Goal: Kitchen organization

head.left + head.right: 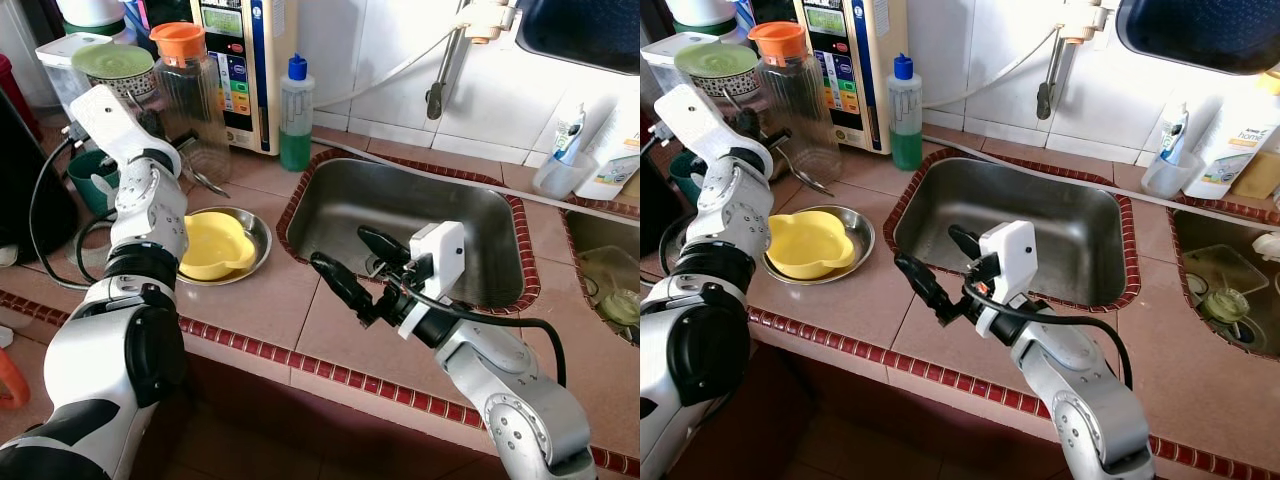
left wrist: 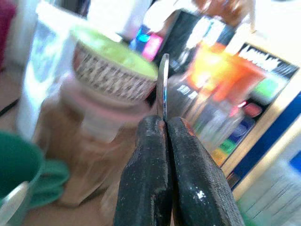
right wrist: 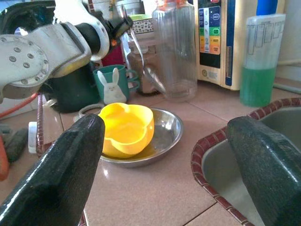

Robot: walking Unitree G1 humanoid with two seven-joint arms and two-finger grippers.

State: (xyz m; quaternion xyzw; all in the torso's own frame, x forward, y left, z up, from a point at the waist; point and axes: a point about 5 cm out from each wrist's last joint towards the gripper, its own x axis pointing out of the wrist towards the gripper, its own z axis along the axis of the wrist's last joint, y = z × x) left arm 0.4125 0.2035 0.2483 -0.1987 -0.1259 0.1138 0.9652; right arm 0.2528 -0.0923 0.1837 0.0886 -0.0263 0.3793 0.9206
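— Where did we see the metal spoon (image 2: 163, 80)?

— In the left gripper (image 2: 164, 123). Its two black fingers (image 2: 146, 165) were pressed together on the thin handle, and the spoon's bowl hung down in front of the clear pitcher (image 1: 190, 90) with the orange lid. We could not tell whether the spoon's bowl touched the counter (image 1: 290, 310).

— And what lay around it?

— Taking twelve o'clock as straight away from us, the spoon hung at about eleven o'clock from the yellow bowl (image 1: 212, 245). That bowl sat in a steel plate (image 1: 258, 235) on the tiled counter. The pitcher stood at twelve o'clock from the spoon, just behind it. A green mug (image 3: 112, 84) with a white rabbit on it stood at about ten o'clock from the plate.

— Further out?

— The steel sink (image 1: 420, 205) was at three o'clock from the plate, just beside it. A bottle of green liquid (image 1: 295, 115) with a blue cap stood at about one o'clock from the plate, next to a wall unit with coloured buttons (image 1: 240, 70).

— What of the right gripper (image 1: 352, 258)?

— We found it at about four o'clock from the plate, above the sink's near left corner. Its fingers were spread wide, with nothing between them.
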